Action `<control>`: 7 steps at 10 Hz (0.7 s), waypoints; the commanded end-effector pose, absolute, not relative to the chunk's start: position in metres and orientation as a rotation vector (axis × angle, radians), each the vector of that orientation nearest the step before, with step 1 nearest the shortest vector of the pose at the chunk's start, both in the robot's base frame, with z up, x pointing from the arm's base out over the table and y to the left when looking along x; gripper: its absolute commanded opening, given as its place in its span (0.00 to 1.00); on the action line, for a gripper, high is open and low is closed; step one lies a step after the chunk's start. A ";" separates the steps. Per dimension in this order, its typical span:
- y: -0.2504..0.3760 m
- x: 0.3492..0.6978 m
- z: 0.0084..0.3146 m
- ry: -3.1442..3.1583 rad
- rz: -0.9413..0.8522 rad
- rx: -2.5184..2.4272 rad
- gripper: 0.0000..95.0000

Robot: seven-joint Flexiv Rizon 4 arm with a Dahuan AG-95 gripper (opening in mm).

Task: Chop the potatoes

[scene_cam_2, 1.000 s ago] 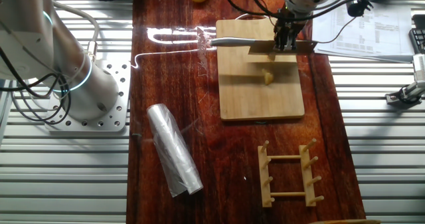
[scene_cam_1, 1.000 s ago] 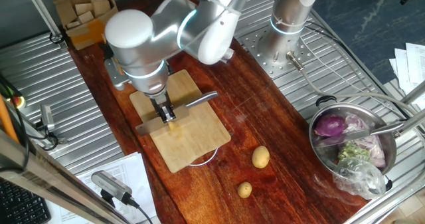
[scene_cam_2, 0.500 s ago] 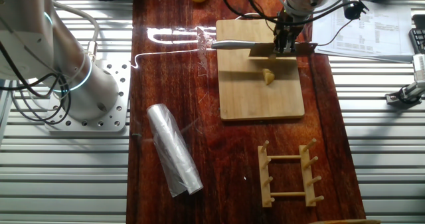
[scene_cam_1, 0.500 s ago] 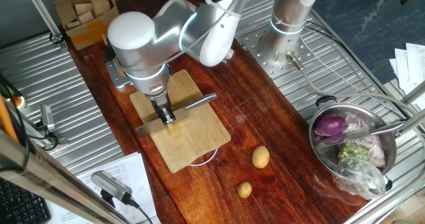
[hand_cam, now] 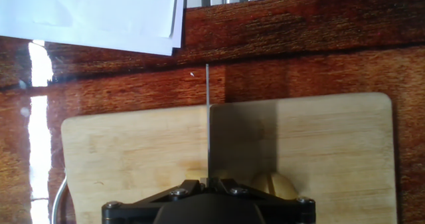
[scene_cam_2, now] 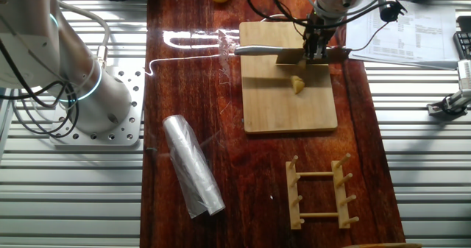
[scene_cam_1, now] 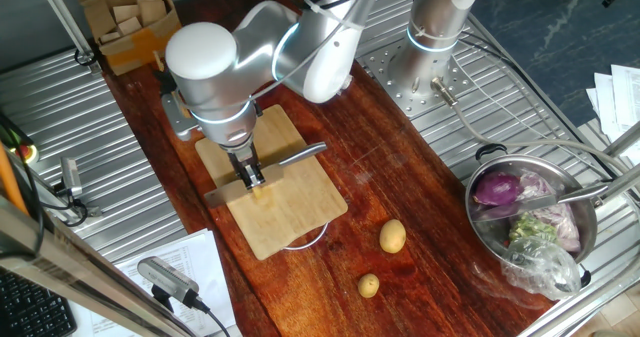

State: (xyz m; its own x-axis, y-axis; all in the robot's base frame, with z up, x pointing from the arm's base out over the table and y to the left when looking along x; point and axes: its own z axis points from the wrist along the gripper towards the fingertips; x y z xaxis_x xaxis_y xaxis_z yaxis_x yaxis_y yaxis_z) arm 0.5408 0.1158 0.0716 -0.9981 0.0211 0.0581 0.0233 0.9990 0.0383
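Hand view: gripper (hand_cam: 210, 184) body hides the lower part of the potato (hand_cam: 272, 184); the cleaver (hand_cam: 208, 127) shows only edge-on; paper (hand_cam: 93, 14) is cropped at top.

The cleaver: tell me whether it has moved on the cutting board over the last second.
Barely. In the other fixed view the cleaver lies across the same far part of the cutting board, just beyond the potato chunk, with the gripper clamping it.

A small cut-faced potato chunk (scene_cam_2: 297, 84) lies on the rectangular wooden cutting board (scene_cam_2: 287, 108), just beside the steel cleaver (scene_cam_2: 294, 54) held over it. Two whole round potatoes (scene_cam_1: 392, 236) sit on the long wooden tabletop (scene_cam_1: 420, 207) off the board, the metal bowl of vegetables (scene_cam_1: 530, 217) beyond them
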 end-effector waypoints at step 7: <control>0.116 0.540 0.080 -3.068 -0.061 -0.030 0.00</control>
